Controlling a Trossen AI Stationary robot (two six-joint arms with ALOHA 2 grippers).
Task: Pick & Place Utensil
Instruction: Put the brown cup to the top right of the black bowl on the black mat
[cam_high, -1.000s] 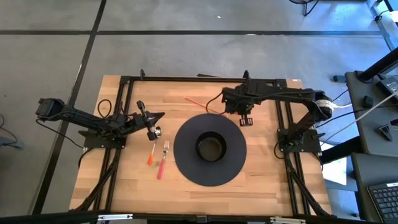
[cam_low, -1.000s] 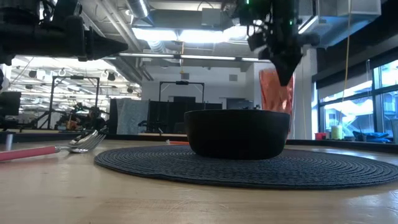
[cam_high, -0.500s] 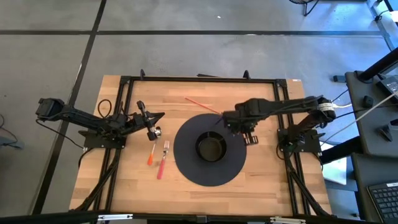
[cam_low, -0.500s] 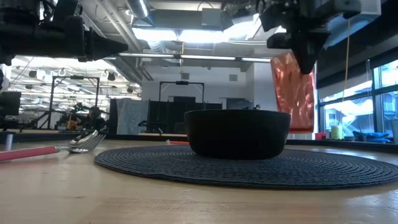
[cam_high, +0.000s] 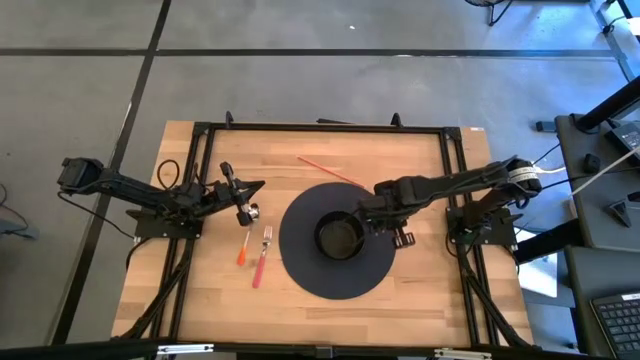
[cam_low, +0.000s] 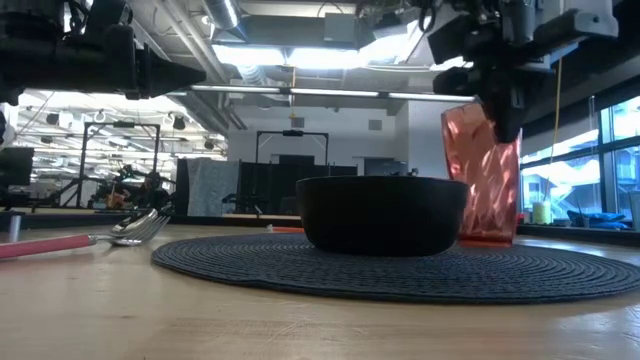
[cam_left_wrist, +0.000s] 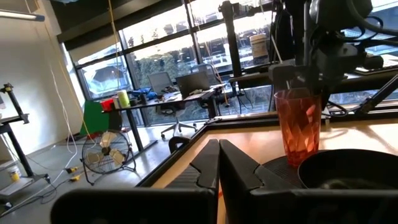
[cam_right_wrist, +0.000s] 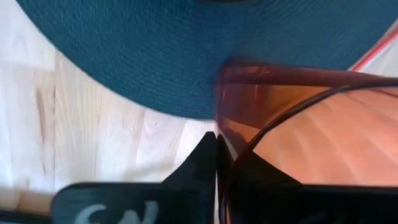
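An orange-red see-through cup (cam_low: 483, 180) stands upright at the right of a black bowl (cam_high: 338, 237) on a round dark placemat (cam_high: 300, 270); it also shows in the left wrist view (cam_left_wrist: 305, 124). My right gripper (cam_low: 500, 120) is above it, shut on its rim. A fork with a pink handle (cam_high: 262, 258) and an orange-handled utensil (cam_high: 243, 250) lie on the wood left of the mat. My left gripper (cam_high: 257, 186) waits shut above the table, just beyond them. My right gripper pinches the cup's wall at the rim (cam_right_wrist: 219, 134), one finger inside the cup and one outside (cam_right_wrist: 202, 158). The fingers come from above, pointing down. The cup hangs upright below them with its base (cam_left_wrist: 297, 163) down at the placemat beside the bowl.
A thin red stick (cam_high: 325, 168) lies on the wood beyond the mat. Black frame rails (cam_high: 320, 128) run along the table's far edge and both sides. Bare wood (cam_high: 330, 315) shows along the near edge.
My right gripper has carried the cup from over the table's far side toward the near edge and down, to the bowl's right side. The cup, lifted a little a second ago, now has its base at mat level.
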